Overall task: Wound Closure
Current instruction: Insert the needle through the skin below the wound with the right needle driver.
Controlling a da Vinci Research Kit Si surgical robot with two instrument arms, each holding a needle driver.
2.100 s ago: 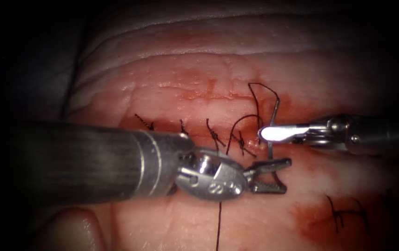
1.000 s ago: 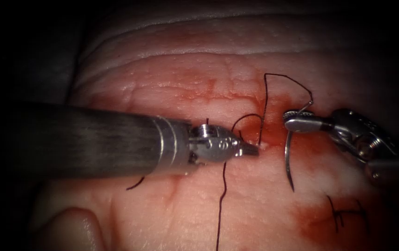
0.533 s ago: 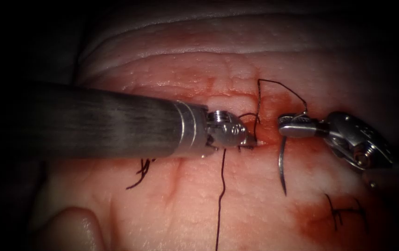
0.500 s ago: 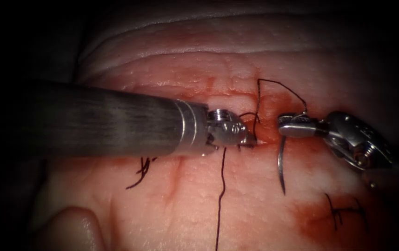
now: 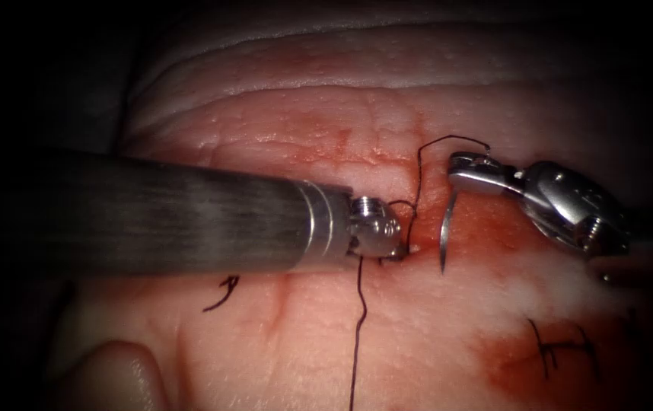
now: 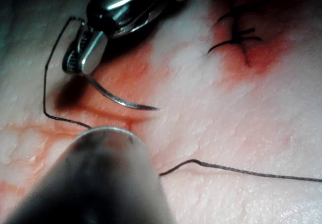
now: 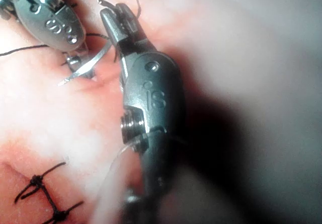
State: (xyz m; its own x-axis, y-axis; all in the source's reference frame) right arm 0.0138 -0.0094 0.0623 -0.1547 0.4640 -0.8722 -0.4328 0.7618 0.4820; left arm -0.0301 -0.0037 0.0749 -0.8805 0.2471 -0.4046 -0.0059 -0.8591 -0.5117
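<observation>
Two tools crowded the cut (image 5: 319, 156): the right tool (image 5: 462, 164), jaws pinched on the needle (image 5: 444, 240) near its thread end, held it free above the tissue (image 5: 433, 335); the left tool (image 5: 391, 255) pressed in, perhaps steadying the thread (image 5: 358, 327), jaws' state unclear.

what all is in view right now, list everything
tissue: one piece, pale pink, under everything
cut: one, across the tissue's middle
red fluid: patches beside the cut and lower right
needle: one, silver, curved, held near its thread end, free of the tissue
thread: one dark strand, loops from needle to cut, trails down
cut ends of thread: dark, tied, lower right; another bit lower left
left tool: tip pressed at the cut
right tool: holds the needle
</observation>
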